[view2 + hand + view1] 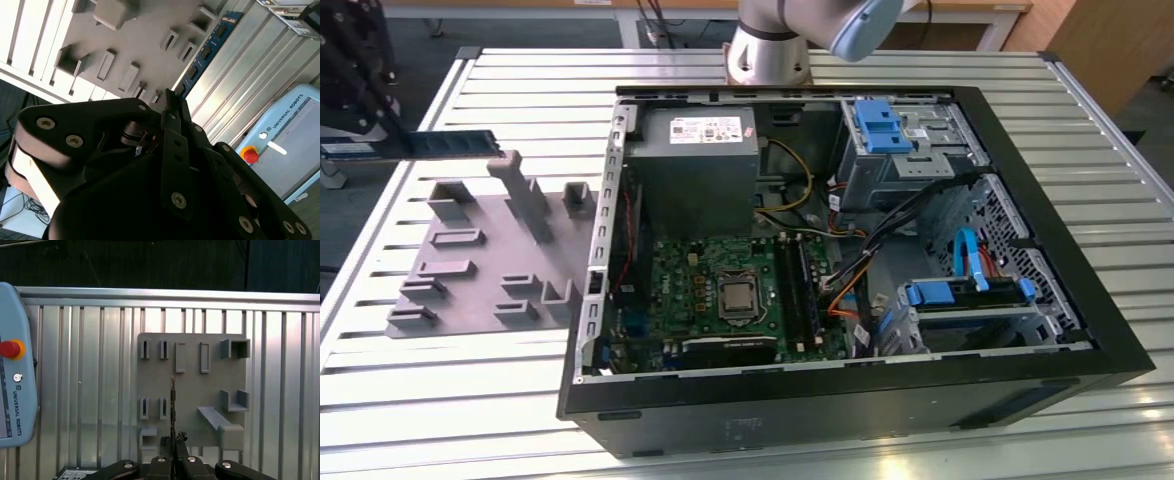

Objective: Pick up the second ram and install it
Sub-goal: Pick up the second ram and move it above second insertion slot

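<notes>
I make out dark lettering along the pale blue teach pendant point(15, 405), a printed sticker point(704, 128) on the power supply point(694, 180) in the case's point(854, 405) corner, and a small label on the second ram point(210, 45).

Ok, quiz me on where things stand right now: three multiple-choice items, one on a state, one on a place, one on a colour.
1. The computer case is:
A. closed with its side panel on
B. open, with the motherboard exposed
C. turned upside down

2. The second ram is:
A. seated in the motherboard
B. lying on the floor of the case
C. held in the pincer over the holder plate

3. The holder plate is:
A. grey
B. red
C. yellow

Answers:
1 B: the exterior view looks straight into the case onto the board.
2 C: the stick juts from the pincer at the exterior view's left, and the first wrist view sees it edge-on above the plate.
3 A: the plate is plain grey in the exterior view and in both wrist views.
</notes>
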